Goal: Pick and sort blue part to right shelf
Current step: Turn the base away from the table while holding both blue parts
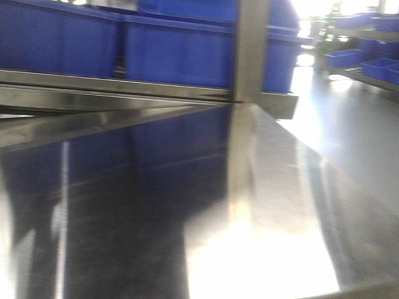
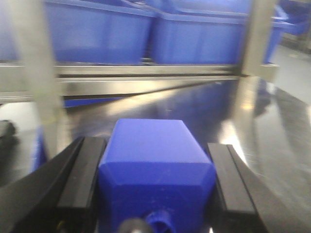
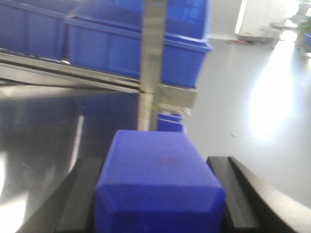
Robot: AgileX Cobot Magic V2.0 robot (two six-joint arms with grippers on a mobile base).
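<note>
In the left wrist view my left gripper (image 2: 154,144) is shut on a blue part (image 2: 155,167), a chamfered block with a short round stub at its near end; black fingers (image 2: 82,170) press both its sides. In the right wrist view my right gripper (image 3: 155,162) is shut on a second blue part (image 3: 158,187), a plain chamfered block. Both are held above a shiny steel surface (image 1: 187,218). Neither gripper shows in the front view. All views are motion-blurred.
Large blue bins (image 1: 174,50) stand on a steel shelf rail (image 1: 112,84) straight ahead. A steel upright post (image 1: 249,50) rises at the shelf's right corner, also in the right wrist view (image 3: 153,53). Grey floor (image 1: 349,118) and more binned shelves (image 1: 368,59) lie right.
</note>
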